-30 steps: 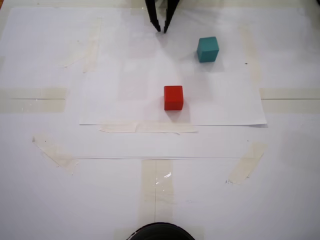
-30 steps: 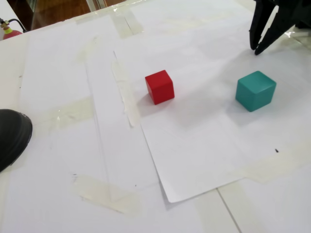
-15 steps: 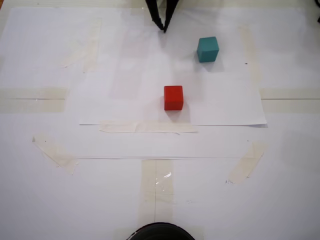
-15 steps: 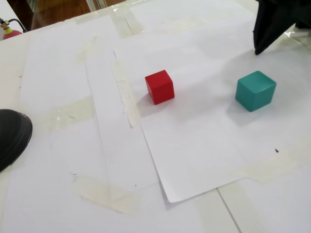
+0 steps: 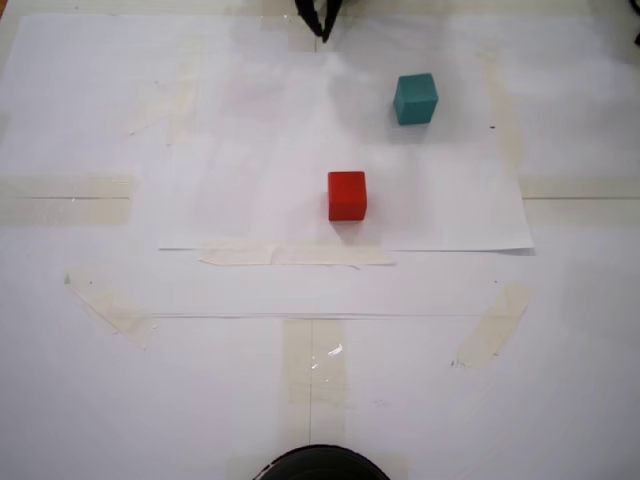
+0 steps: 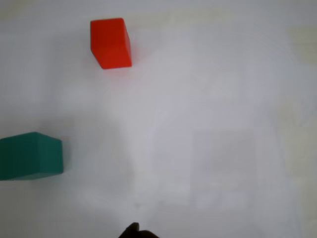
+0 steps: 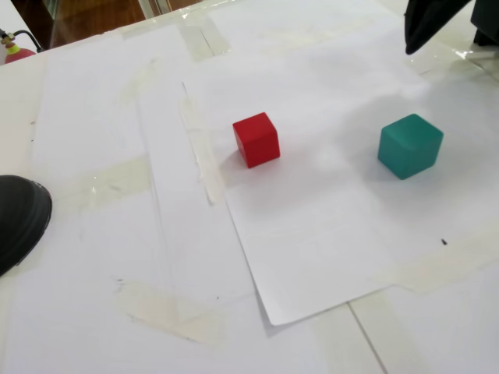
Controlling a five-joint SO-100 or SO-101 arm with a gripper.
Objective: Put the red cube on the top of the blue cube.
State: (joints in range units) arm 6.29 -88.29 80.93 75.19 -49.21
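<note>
The red cube [image 5: 347, 195] sits on the white paper near the middle of the table; it also shows in the wrist view [image 6: 111, 43] and in a fixed view [image 7: 256, 139]. The blue (teal) cube [image 5: 415, 99] stands apart from it, farther back and to the right, and shows in the wrist view [image 6: 30, 155] and in a fixed view [image 7: 409, 145]. My gripper [image 5: 323, 36] hangs above the table's far edge, away from both cubes. Its dark fingers meet in one point and hold nothing. It shows at the top right in a fixed view [image 7: 408, 48], and only a dark tip shows in the wrist view [image 6: 134, 230].
White paper sheets [image 5: 250, 150] taped with beige tape [image 5: 295, 255] cover the table. A dark round object [image 5: 320, 464] sits at the near edge, also seen at the left in a fixed view [image 7: 19, 218].
</note>
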